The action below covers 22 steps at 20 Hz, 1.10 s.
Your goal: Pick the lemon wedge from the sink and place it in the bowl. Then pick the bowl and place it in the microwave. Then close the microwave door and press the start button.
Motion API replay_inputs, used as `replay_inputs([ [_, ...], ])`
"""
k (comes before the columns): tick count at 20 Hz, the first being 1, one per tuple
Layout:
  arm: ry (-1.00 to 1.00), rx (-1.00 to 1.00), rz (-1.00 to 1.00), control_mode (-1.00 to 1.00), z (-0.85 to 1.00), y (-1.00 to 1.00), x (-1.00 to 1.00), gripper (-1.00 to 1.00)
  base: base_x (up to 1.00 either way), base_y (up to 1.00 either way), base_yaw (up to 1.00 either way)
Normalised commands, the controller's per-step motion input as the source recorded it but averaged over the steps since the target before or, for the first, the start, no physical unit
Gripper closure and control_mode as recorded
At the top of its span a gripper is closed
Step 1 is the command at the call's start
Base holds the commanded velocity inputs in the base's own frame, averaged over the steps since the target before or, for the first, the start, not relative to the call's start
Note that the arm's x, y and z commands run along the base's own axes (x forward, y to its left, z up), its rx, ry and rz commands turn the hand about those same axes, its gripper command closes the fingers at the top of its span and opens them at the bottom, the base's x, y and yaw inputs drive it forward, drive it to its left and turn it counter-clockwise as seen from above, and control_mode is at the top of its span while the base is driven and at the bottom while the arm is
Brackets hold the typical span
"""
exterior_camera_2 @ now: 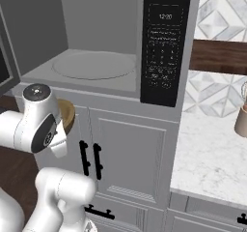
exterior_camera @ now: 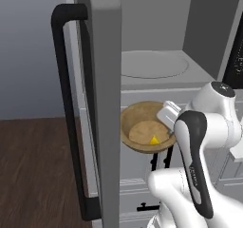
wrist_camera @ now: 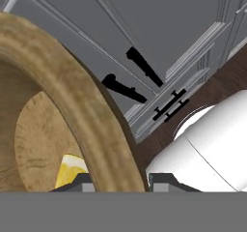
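The brown wooden bowl [exterior_camera: 140,127] hangs in front of the cabinets, just below the open microwave [exterior_camera: 152,65]. My gripper [exterior_camera: 167,125] is shut on the bowl's right rim. The yellow lemon wedge [exterior_camera: 154,140] lies inside the bowl near that rim. In the hand view the bowl rim [wrist_camera: 72,95] runs between my fingertips [wrist_camera: 118,180], with the lemon wedge [wrist_camera: 70,170] beside them. The microwave door [exterior_camera: 102,103] stands wide open at the left, its black bar handle [exterior_camera: 66,108] facing out. The round turntable [exterior_camera_2: 91,64] inside is bare. The sink is out of view.
The microwave's dark control panel [exterior_camera_2: 164,47] sits right of the opening. Grey cabinet doors with black handles [exterior_camera_2: 89,158] are below. A marble counter [exterior_camera_2: 212,163] with a tan jar [exterior_camera_2: 241,115] lies to the right. Dark wood floor [exterior_camera: 33,175] spreads at the left.
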Motion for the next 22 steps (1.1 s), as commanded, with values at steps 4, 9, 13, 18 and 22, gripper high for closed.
replay_inputs([
  [4,0.0,0.0,0.0,1.0,0.0,0.0,0.0,1.0,0.3,0.05,0.0],
  [9,0.0,0.0,0.0,1.0,0.0,0.0,0.0,1.0,0.38,0.16,0.0],
  [13,0.0,0.0,0.0,1.0,0.0,0.0,0.0,1.0,0.28,0.1,0.0],
  [18,0.0,0.0,0.0,1.0,0.0,0.0,0.0,1.0,0.07,0.02,0.0],
  [22,0.0,0.0,0.0,1.0,0.0,0.0,0.0,1.0,0.0,0.0,0.0],
])
